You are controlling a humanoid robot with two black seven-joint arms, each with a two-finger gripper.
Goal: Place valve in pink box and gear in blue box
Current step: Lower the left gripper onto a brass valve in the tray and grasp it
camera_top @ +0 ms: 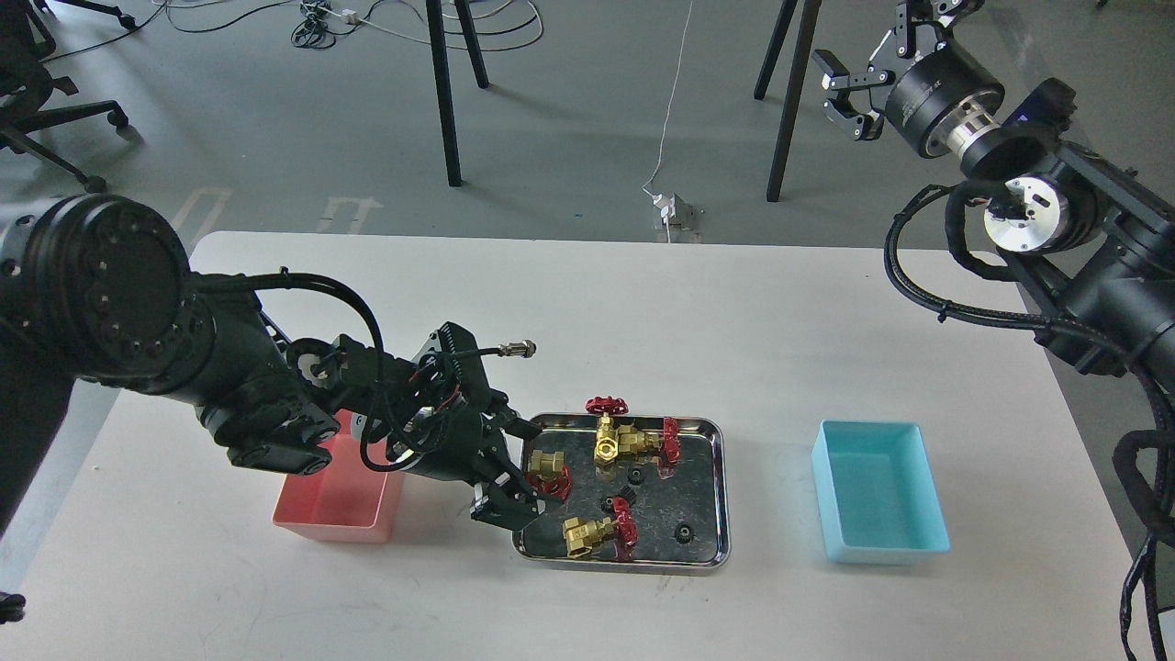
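Observation:
Several brass valves with red handwheels lie in a shiny steel tray (723,487): one at the left (552,472), two at the back (629,439), one at the front (598,534). Four tiny black gears (633,476) (612,503) (681,532) lie among them. My left gripper (521,470) is open at the tray's left edge, its fingers spread on either side of the left valve, apart from it. The pink box (326,508) is partly hidden behind my left arm. The blue box (877,500) stands to the right, with nothing in it. My right gripper (846,92) is open, high at the back right.
The white table's far edge runs behind the tray. Beyond it, on the grey floor, are black stand legs (447,101) and cables. My right arm's cable loop (927,285) hangs over the table's right back corner.

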